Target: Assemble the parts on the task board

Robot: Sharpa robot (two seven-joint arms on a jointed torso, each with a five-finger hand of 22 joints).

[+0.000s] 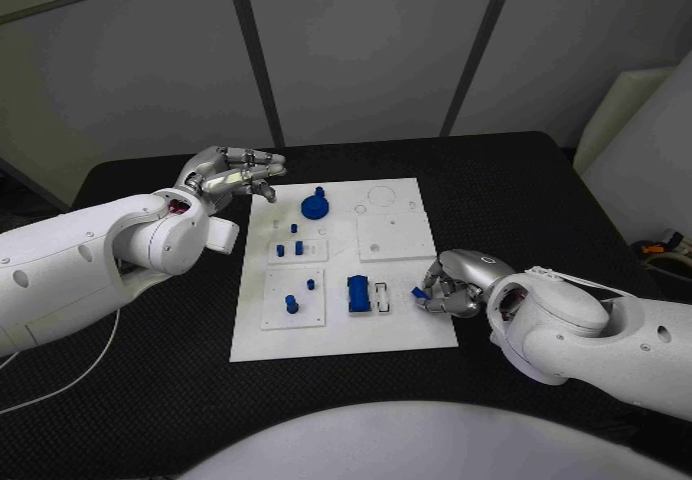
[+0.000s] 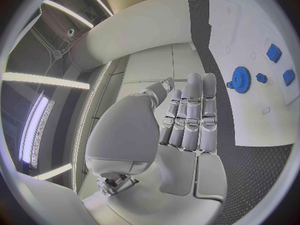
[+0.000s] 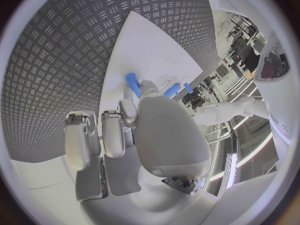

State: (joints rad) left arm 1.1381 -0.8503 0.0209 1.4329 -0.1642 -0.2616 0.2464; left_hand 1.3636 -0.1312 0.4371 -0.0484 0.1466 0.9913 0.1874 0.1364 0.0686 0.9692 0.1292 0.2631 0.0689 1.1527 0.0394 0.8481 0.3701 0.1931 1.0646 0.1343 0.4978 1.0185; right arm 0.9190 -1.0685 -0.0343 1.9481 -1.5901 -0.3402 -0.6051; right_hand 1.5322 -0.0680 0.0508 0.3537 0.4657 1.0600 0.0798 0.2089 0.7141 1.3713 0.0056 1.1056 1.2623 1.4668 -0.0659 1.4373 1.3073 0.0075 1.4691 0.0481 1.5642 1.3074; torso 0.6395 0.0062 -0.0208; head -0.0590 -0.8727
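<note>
Assembly work sits on the task board [image 1: 397, 335], the white plate at the middle of the black table [image 1: 519, 180]. Right robot hand [image 1: 450, 283] hovers at the board's 4 o'clock edge, fingers curled down around a small blue part [image 1: 418, 293]; the right wrist view shows a blue peg [image 3: 132, 84] pinched at the fingertips, its long axis lying nearly flat along the board and its free end pointing away from the palm. My guess is it hovers there because the empty white slot [image 1: 382, 296] lies just beside it, next to the blue block [image 1: 356, 292], whose long axis runs 12 to 6 o'clock.

Left robot hand [image 1: 231, 178] hovers off the board's 10 o'clock corner, above the table, holding nothing; the left wrist view has its fingers [image 2: 195, 110] straight and side by side, palm bare. It looks parked clear of the work, near the blue gear [image 1: 316, 206] that stands at about 11 o'clock on the board. Small blue pegs [image 1: 290, 245] stand upright at 9 o'clock, and more [image 1: 300, 297] at 7 o'clock, each set in its own white sub-plate, presumably already seated
</note>
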